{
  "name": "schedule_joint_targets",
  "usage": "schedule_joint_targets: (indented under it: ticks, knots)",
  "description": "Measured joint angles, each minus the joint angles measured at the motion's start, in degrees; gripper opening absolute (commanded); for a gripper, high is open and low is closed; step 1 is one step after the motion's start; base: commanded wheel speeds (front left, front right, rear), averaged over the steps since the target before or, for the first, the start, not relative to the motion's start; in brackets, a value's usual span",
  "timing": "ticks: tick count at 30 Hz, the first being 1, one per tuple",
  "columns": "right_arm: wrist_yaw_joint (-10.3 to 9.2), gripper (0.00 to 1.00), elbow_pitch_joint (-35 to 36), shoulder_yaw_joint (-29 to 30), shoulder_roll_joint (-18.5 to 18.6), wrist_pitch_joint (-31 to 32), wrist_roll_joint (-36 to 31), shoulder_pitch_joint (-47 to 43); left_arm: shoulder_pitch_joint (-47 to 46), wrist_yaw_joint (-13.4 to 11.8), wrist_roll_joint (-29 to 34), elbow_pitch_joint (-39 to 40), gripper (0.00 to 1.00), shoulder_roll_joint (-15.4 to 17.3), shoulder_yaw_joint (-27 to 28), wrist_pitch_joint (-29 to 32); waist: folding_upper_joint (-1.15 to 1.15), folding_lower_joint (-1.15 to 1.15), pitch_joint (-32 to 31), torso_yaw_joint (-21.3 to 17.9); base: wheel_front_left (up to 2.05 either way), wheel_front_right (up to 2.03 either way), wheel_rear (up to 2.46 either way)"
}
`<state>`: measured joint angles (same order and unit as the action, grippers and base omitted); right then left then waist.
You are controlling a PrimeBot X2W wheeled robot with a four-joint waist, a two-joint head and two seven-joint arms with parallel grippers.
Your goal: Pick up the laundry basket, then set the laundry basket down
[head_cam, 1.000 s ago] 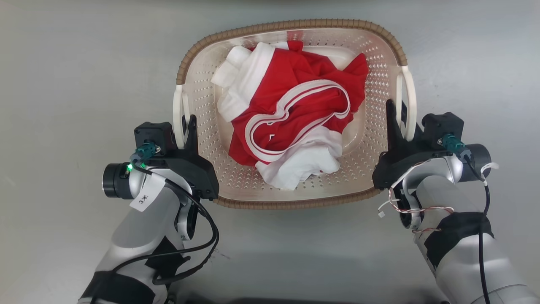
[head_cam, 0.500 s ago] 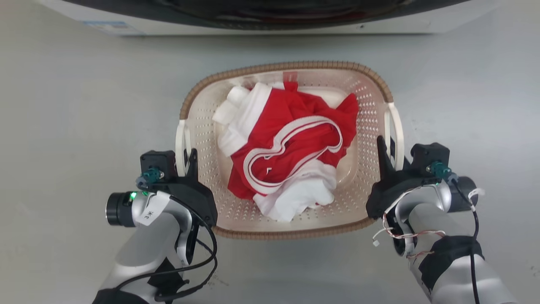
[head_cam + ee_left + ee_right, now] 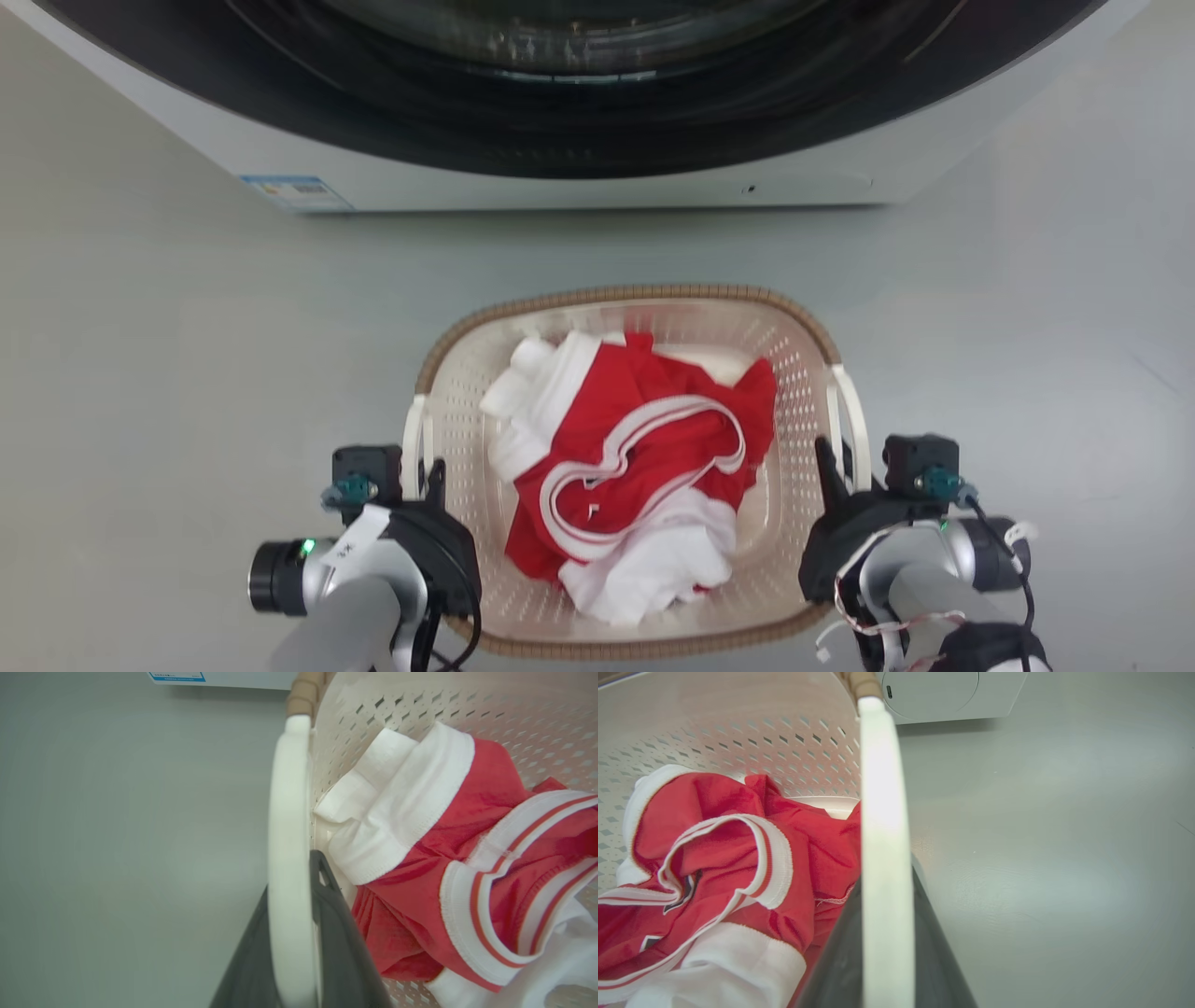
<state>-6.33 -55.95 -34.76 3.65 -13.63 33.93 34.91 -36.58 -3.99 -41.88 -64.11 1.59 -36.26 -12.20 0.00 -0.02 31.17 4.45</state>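
Observation:
The laundry basket [image 3: 805,366], cream perforated plastic with a brown woven-look rim [image 3: 635,295], sits between my two arms in the lower middle of the head view. It holds crumpled red and white clothes [image 3: 644,439]. My left gripper [image 3: 425,469] is shut on the basket's white left handle [image 3: 288,849], with a dark finger [image 3: 336,938] on each side of it. My right gripper [image 3: 836,459] is shut on the right handle [image 3: 883,858] in the same way. I cannot tell whether the basket touches the floor.
A white front-loading washing machine [image 3: 579,182] with a dark round door opening spans the top of the head view, just beyond the basket. Grey floor [image 3: 187,373] lies open to the left, to the right and between basket and machine.
The head view has shifted: the washing machine has come into view at the top, and the basket and arms now sit lower and look smaller. Both grippers keep their hold on the handles.

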Motion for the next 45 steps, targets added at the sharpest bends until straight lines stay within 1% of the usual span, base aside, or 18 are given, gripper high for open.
schedule_joint_targets:
  ticks: [10,11,17,30,38,45]
  knots:
    - [-0.31,0.0,-0.24,-5.64,-0.08,3.74,6.72,-6.63,6.47,0.98,-1.53,-1.71,0.0,0.2,-3.18,3.98,0.0,0.0,-8.51,-0.76,0.0,0.0,0.0]
    - [-0.31,0.0,-0.24,-5.64,-0.08,3.74,6.72,-6.63,6.47,0.98,-1.53,-1.71,0.0,0.2,-3.18,3.98,0.0,0.0,-8.51,-0.76,0.0,0.0,0.0]
    - [-0.74,0.0,-0.13,-8.67,-0.07,6.66,10.58,-10.18,10.13,1.0,-3.05,-2.29,0.0,0.32,-4.69,6.27,0.0,0.0,-13.71,-1.16,0.0,0.0,0.0]
    - [-1.25,0.0,1.4,-14.71,0.01,11.38,17.67,-15.84,16.02,1.55,-4.95,-4.08,0.0,0.78,-6.23,9.79,-0.01,0.01,-24.77,-2.27,0.0,0.0,0.0]
    - [-1.32,0.0,1.36,-16.9,0.15,12.56,20.48,-17.01,17.55,2.0,-5.41,-4.28,0.0,0.98,-7.0,10.93,-0.01,0.01,-28.87,-3.0,0.0,0.0,0.0]
    - [-1.32,0.0,0.57,-17.96,0.15,12.65,22.09,-17.05,18.26,2.0,-5.84,-4.19,0.0,1.01,-7.47,11.55,0.0,0.02,-30.06,-3.34,0.0,0.0,0.0]
